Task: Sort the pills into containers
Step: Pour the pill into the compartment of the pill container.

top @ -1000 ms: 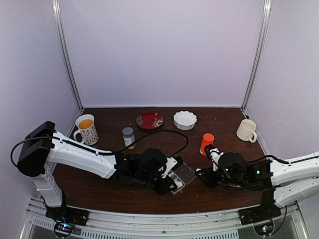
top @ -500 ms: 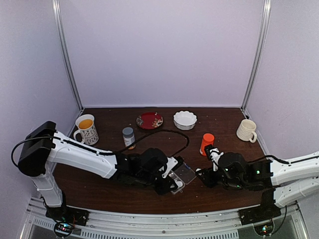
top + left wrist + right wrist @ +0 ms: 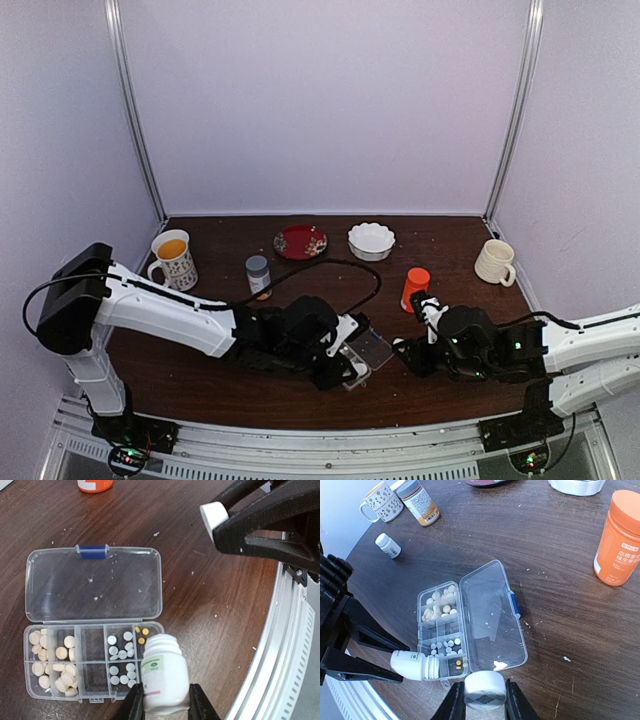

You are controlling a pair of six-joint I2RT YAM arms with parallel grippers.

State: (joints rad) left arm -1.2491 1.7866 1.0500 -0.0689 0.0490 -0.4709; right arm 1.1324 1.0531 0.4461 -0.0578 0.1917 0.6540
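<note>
Overhead: found left gripper (image 3: 348, 372) and right gripper (image 3: 403, 352) flanking the open pill box (image 3: 368, 350). Left wrist: saw jaws clamped on a white bottle (image 3: 162, 677), tipped over the yellow pills (image 3: 142, 635). Right wrist: saw jaws pinching a white cap (image 3: 484, 690) near the lid (image 3: 492, 625).

The pill box (image 3: 94, 585) is clear glossy plastic; its pills (image 3: 61, 653) look chalky matt. The white bottle (image 3: 164, 672) and white cap (image 3: 484, 690) are smooth plastic; the table (image 3: 215, 605) is dark grained wood.
</note>
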